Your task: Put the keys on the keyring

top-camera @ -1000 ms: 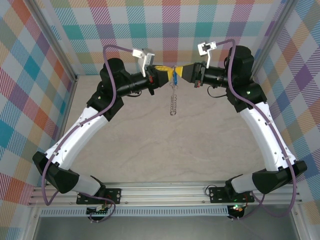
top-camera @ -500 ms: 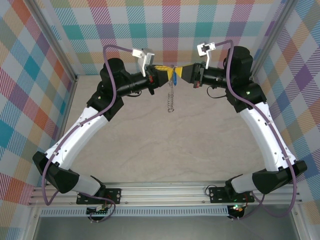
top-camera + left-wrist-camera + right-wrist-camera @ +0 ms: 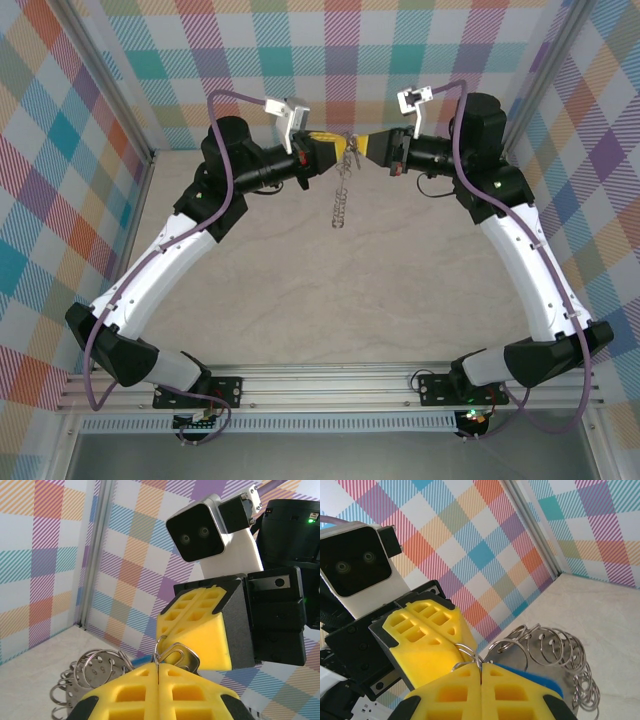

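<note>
The keyring (image 3: 340, 200) hangs between my two grippers high over the table, its fringe of small metal loops dangling like a chain. My left gripper (image 3: 338, 152) is shut on its thin wire, which runs into the seam of the yellow pads (image 3: 158, 666). Facing it tip to tip, my right gripper (image 3: 364, 148) is shut on the same wire (image 3: 481, 669). The loops (image 3: 555, 647) fan out beside the right pads. The key's blue head (image 3: 537, 678) lies against the right finger's outer side, among the loops. A blue sliver of the key (image 3: 142, 660) peeks past the left pads.
The beige tabletop (image 3: 330, 290) lies well below the ring. Plaid walls (image 3: 80, 150) enclose the left, back and right, with metal corner posts (image 3: 115, 90). The arms' bases stand on the rail (image 3: 330, 385) at the near edge.
The dangling chain of loops has swung slightly left. The blue key head, seen under the fingertips from above before, is now hidden there. Both grippers stay shut, tip to tip.
</note>
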